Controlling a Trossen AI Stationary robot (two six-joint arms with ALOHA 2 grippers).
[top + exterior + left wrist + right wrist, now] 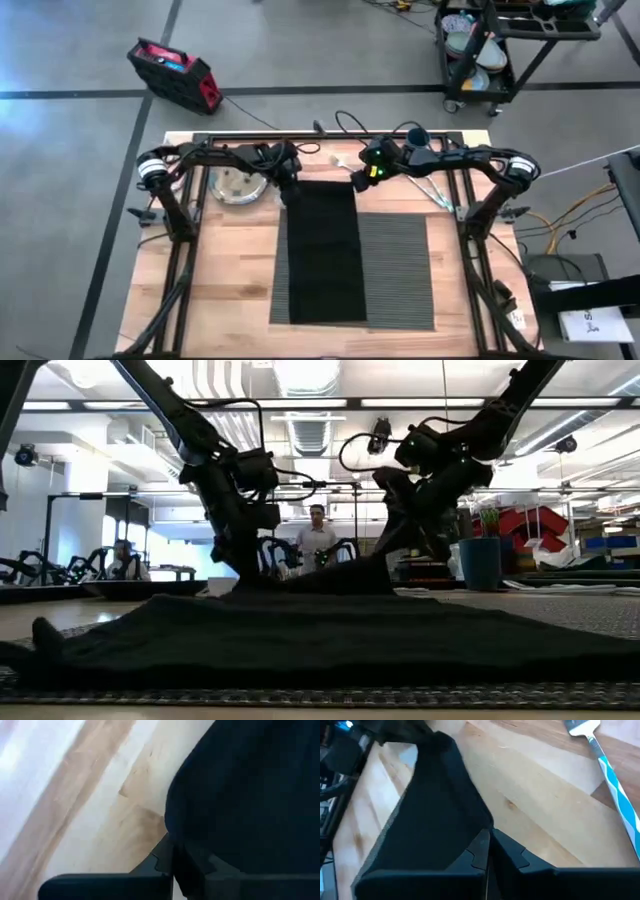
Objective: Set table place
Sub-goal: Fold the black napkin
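Note:
A black cloth napkin (pixel 322 250) lies lengthwise on the left part of the dark grey ribbed placemat (pixel 398 272), in the middle of the wooden table (pixel 230 290). My left gripper (pixel 290 186) is shut on the napkin's far left corner. My right gripper (pixel 357 181) is shut on its far right corner. The low view shows the napkin's far edge (pixel 310 582) raised between the two grippers. The round silvery plate (pixel 237 185) sits at the far left and the dark blue cup (pixel 417 137) at the far edge. Cutlery (pixel 436 192) lies right of the napkin. My left gripper pinches the napkin's far left corner (pixel 187 837) between its two fingers, coming down at a slant from the far left. The corner is raised off the table; the rest of the cloth lies on the placemat. I cannot tell whether it holds one layer or several. My right gripper pinches the napkin's far right corner (pixel 477 827) between its two fingers, slanting down from the far right. The cloth runs slack from the fingers down toward the placemat (pixel 380 845).
A piece of cutlery with a blue-and-white handle (pixel 612 780) lies on the wood close to my right gripper. Black metal rails (pixel 190 250) run along both sides of the table. People stand in the room beyond the far edge (pixel 316 535).

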